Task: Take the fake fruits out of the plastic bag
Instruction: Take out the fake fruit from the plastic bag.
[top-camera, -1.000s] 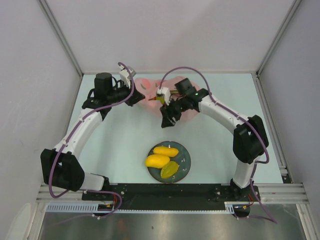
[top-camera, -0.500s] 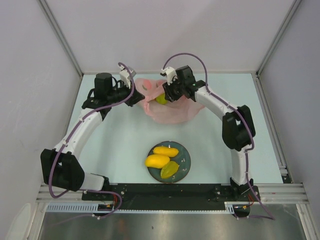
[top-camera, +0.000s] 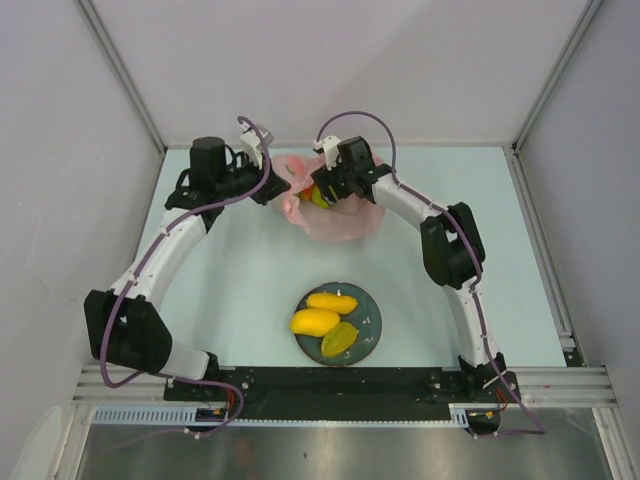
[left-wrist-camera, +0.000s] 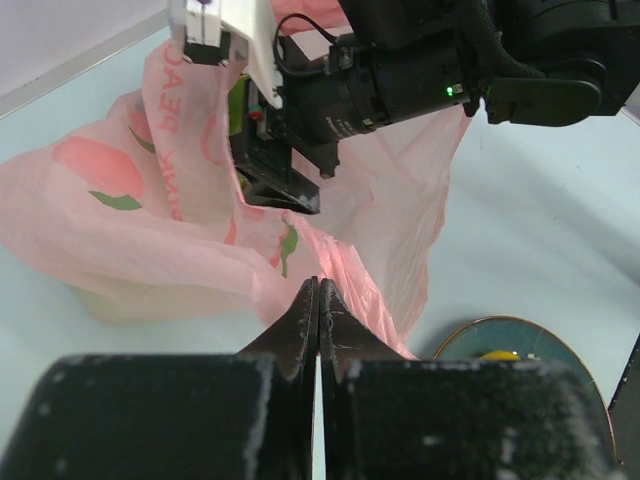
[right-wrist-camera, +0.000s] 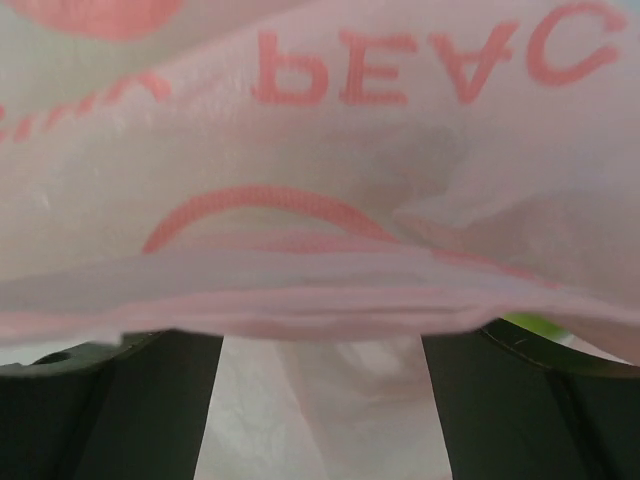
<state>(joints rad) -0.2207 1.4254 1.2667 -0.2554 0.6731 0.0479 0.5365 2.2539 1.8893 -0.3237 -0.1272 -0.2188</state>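
Note:
The pink plastic bag (top-camera: 340, 215) lies at the far middle of the table, its mouth facing right. My left gripper (top-camera: 284, 192) is shut on the bag's edge (left-wrist-camera: 318, 285) and holds the mouth up. My right gripper (top-camera: 318, 190) is pushed into the mouth, and it also shows in the left wrist view (left-wrist-camera: 275, 165). Its fingers (right-wrist-camera: 110, 400) stand wide apart with bag film (right-wrist-camera: 320, 150) draped over the tips, and nothing is held between them. A green-yellow fruit (top-camera: 321, 198) shows in the mouth, and a green sliver (right-wrist-camera: 540, 325) shows by the right finger. Two yellow mangoes (top-camera: 315, 321) and a greenish fruit (top-camera: 340, 340) lie on the plate.
The round dark blue-grey plate (top-camera: 372, 318) sits at the near middle, between the arm bases, and its rim shows in the left wrist view (left-wrist-camera: 470, 335). Grey walls enclose the pale table on the left, back and right.
My right arm has swung back and to the left, and its gripper has gone from above the bag into the mouth. The left gripper has stayed shut on the bag's edge.

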